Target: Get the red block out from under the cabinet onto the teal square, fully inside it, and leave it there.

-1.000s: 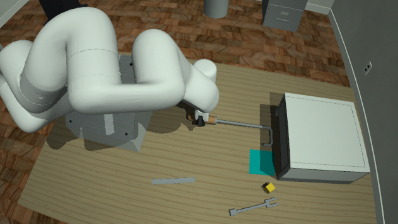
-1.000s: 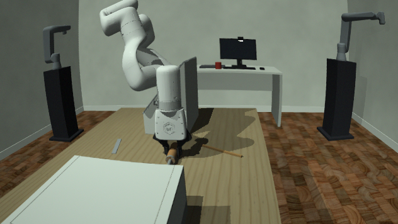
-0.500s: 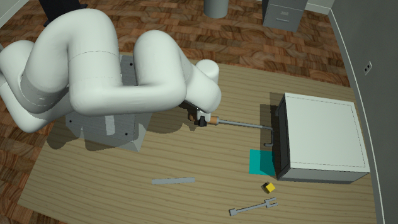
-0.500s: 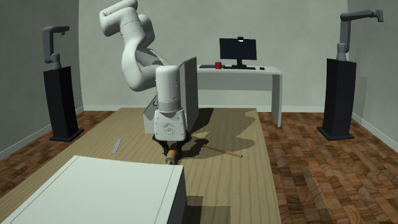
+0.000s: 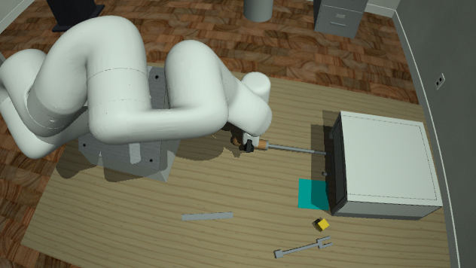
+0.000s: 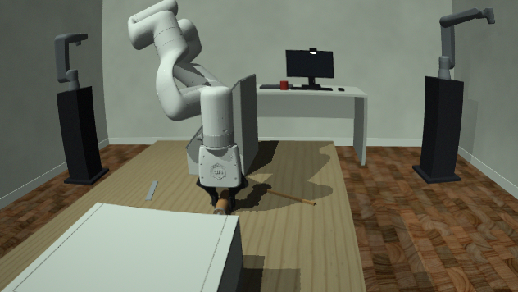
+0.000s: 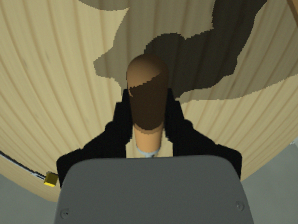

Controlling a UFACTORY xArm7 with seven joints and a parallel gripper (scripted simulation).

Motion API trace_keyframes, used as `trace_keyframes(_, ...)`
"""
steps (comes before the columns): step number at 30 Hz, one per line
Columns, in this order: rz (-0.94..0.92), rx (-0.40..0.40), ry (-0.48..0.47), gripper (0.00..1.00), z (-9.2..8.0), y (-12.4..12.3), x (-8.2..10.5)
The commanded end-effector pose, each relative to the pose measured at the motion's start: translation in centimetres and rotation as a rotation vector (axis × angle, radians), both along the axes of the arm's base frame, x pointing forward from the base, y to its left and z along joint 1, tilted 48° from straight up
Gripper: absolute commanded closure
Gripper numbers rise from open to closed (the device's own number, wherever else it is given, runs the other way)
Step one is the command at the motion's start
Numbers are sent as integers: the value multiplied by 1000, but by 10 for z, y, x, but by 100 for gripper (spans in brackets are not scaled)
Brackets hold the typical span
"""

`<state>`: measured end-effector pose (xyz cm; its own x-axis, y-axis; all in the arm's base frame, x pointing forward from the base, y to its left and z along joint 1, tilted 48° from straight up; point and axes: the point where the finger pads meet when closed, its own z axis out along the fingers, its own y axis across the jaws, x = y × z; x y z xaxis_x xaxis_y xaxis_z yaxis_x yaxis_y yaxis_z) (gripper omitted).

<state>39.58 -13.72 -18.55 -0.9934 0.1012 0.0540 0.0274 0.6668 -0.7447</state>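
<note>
While my smooth white arm [image 5: 113, 94] folds low over the striped, light-wood bench [image 5: 151, 233], my black gripper [image 5: 249, 146] is clamped on the rounded tan wooden handle [image 5: 260, 144] of a hook tool. Its thin grey metal rod [image 5: 295, 149] runs straight toward the boxy white cabinet [image 5: 388, 158] near the bench's right edge, and the rod's far end meets the dark gap at the cabinet's base. From the wrist view, the handle [image 7: 147, 106] looks like a blunt cylinder pinched between my two dark fingers.

I cannot see the red block; it does not show in any view. A flat teal square [image 5: 312, 193] lies on the bench, touching the cabinet's front face near its lower corner, partly in shadow.

Toward the bench's lower right corner sit a small yellow cube [image 5: 321, 224] and, just beyond it, a grey metal two-pronged fork tool [image 5: 303, 247]. A flat grey metal strip [image 5: 207, 216] lies nearer the bench's lower edge, well apart from both. A slim wooden stick [image 6: 291, 197] rests on the bench beside my gripper in the exterior view.
</note>
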Motion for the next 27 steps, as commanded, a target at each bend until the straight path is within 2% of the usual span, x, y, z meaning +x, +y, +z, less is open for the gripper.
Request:
trace_keyframes(1, 3, 3, -3, 100, 0, 1, 10)
trace_keyframes(10, 2, 3, -3, 100, -2, -1, 35)
trace_keyframes(12, 2, 3, -3, 100, -2, -1, 35)
trace_keyframes(27, 2, 3, -4, 100, -4, -6, 84)
